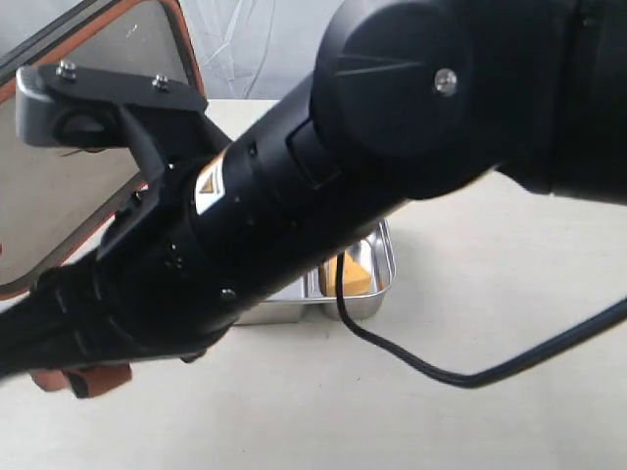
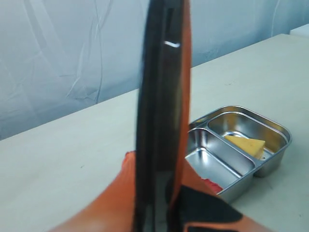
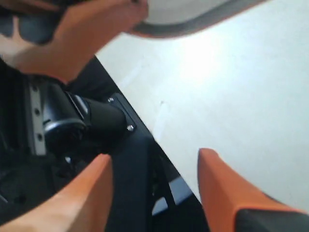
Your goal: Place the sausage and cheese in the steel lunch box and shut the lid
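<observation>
My left gripper (image 2: 159,164) is shut on the lid (image 2: 161,96), a dark translucent plate with an orange rim, held upright and seen edge-on. In the exterior view the lid (image 1: 59,196) hangs tilted at the upper left, above the table. The steel lunch box (image 2: 285,130) stands open beyond it. The yellow cheese (image 2: 246,144) lies in one compartment, and a bit of the red sausage (image 2: 211,184) shows in the other. The exterior view also shows the cheese (image 1: 358,277) in the lunch box (image 1: 387,257). My right gripper (image 3: 154,166) is open with nothing between its fingers, above a black arm.
A black arm (image 1: 323,196) fills the middle of the exterior view and hides most of the box. A black cable (image 1: 431,370) loops over the table in front of the box. An orange finger (image 1: 83,379) shows at the lower left. A pale backdrop (image 2: 72,58) rises behind the table.
</observation>
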Motion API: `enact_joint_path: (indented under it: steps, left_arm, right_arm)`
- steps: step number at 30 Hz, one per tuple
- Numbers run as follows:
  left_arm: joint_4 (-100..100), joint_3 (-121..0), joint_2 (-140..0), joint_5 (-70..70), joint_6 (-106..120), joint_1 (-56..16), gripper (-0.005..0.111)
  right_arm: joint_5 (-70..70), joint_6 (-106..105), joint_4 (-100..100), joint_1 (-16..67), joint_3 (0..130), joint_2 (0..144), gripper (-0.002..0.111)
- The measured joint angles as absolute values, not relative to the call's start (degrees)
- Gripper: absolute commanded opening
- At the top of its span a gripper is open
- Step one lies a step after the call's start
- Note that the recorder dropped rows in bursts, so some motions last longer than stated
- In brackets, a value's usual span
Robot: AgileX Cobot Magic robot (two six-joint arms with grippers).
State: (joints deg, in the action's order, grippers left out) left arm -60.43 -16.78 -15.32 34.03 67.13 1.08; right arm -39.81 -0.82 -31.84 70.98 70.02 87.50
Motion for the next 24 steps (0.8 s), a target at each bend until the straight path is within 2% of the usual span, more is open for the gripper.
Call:
enact_joint_path:
  steps: [7, 16, 24]
  left_arm:
    - [-59.5, -16.9, -15.3, 33.5, 72.1, 0.9, 0.000]
    - [-56.4, -21.2, -15.3, 33.8, 87.9, -2.5, 0.000]
    - [-44.6, -21.9, -15.3, 33.3, 94.6, -5.3, 0.000]
  right_arm:
    - [-49.9, 3.7, -23.0, 68.0, 70.0, 86.3, 0.051]
    - [-51.2, 6.0, -20.9, 53.1, 70.0, 80.7, 0.051]
    - [-52.7, 3.3, -26.9, 41.5, 70.0, 79.5, 0.051]
